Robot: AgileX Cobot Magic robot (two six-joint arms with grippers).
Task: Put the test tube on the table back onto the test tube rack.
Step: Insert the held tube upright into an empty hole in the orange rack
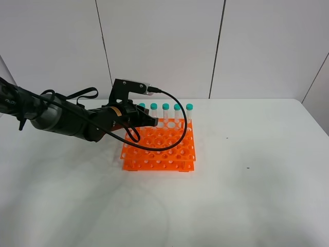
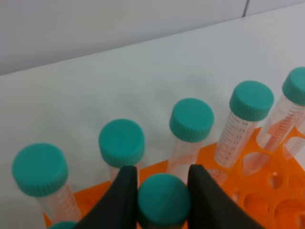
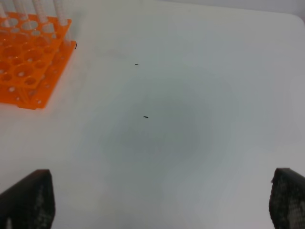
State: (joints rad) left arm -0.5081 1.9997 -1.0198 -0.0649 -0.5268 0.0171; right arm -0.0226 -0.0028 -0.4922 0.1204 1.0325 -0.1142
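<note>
Left end effector (image 2: pixel 162 191) around one test tube (image 2: pixel 163 199), five tubes (image 2: pixel 191 120) behind.

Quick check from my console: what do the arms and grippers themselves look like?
The left arm is glossy black, with a tan band near the wrist, a black camera bracket on top and a black cable looping off it. Left gripper fingers are matte black wedges. The right gripper shows dark, rough-textured fingertips.

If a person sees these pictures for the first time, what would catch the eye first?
Probably the bright orange test tube rack in the middle of the white table, with teal-capped tubes standing along its far edge. Next, the black left gripper over the rack's far left part, its fingers on both sides of one teal-capped test tube.
</note>
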